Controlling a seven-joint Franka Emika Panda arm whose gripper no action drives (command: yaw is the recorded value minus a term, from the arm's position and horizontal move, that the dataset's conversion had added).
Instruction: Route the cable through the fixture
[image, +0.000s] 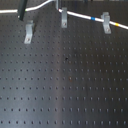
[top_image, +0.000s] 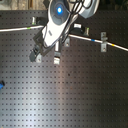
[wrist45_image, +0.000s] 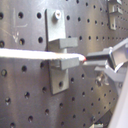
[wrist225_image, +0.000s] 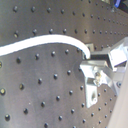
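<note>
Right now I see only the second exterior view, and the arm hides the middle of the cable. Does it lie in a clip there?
Observer: Yes. In the first wrist view the cable lies across a clip, between its two tabs.
Operator: Does the pincer hold it?
Observer: It seems so. In the second wrist view the cable curves straight into the pincer.
Operator: And the upright clip?
Observer: In the first exterior view the cable passes the top of the upright clip. I cannot tell if it sits inside.
</note>
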